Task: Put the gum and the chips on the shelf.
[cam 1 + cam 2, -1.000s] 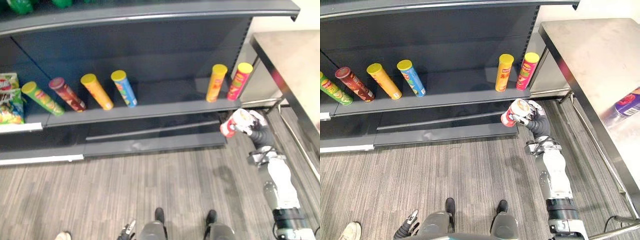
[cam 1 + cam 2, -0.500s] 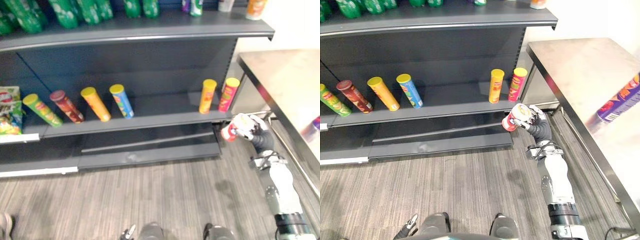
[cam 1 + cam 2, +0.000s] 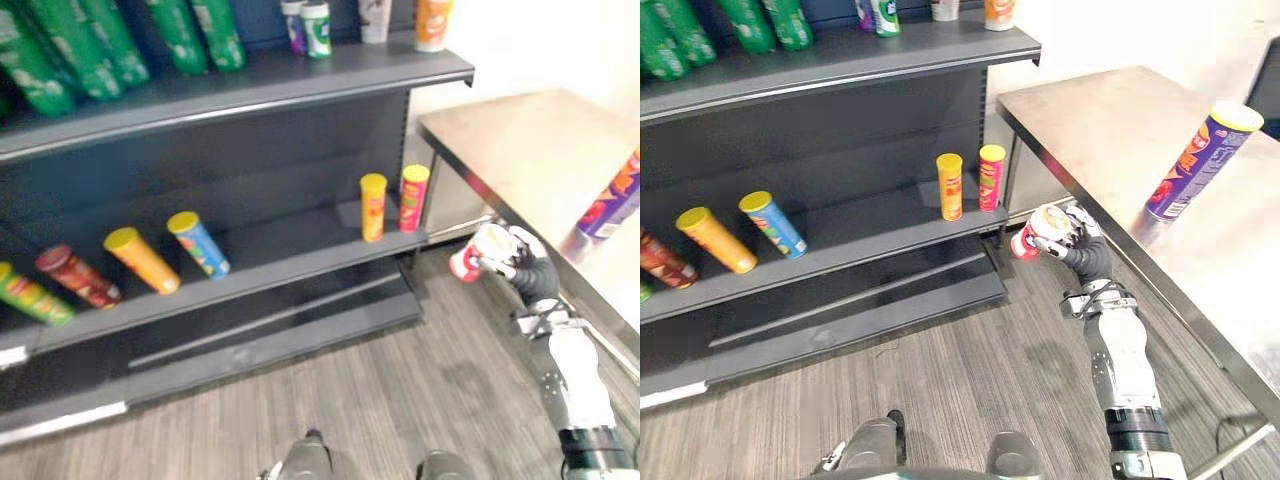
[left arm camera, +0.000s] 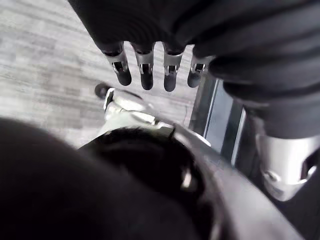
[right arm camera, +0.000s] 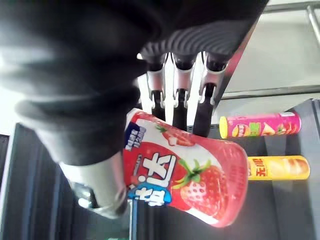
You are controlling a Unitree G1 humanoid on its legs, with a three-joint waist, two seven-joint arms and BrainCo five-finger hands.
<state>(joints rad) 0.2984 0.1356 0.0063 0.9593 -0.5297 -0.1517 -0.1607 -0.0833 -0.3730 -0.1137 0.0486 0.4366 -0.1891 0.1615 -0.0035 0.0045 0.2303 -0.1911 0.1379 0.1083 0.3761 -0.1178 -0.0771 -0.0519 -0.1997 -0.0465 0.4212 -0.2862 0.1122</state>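
Dark grey shelf (image 3: 860,225) stands beside the steel bench (image 3: 1110,120), where a purple chips can (image 3: 1193,160) is upright. The right hand (image 3: 1078,238) is curled round the gum pot (image 3: 1035,235) in the air between them; the left hand (image 4: 146,67) hangs relaxed, holding nothing

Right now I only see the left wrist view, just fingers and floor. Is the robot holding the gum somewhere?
Observer: Yes. The right hand is curled round the gum container, red and white with strawberries on it.
Operator: Where are the chips?
Observer: A purple chips can stands upright on the steel table, on the robot's right.
Operator: Is there room on the shelf?
Observer: The middle shelf has a bare stretch between the blue can and the yellow can.
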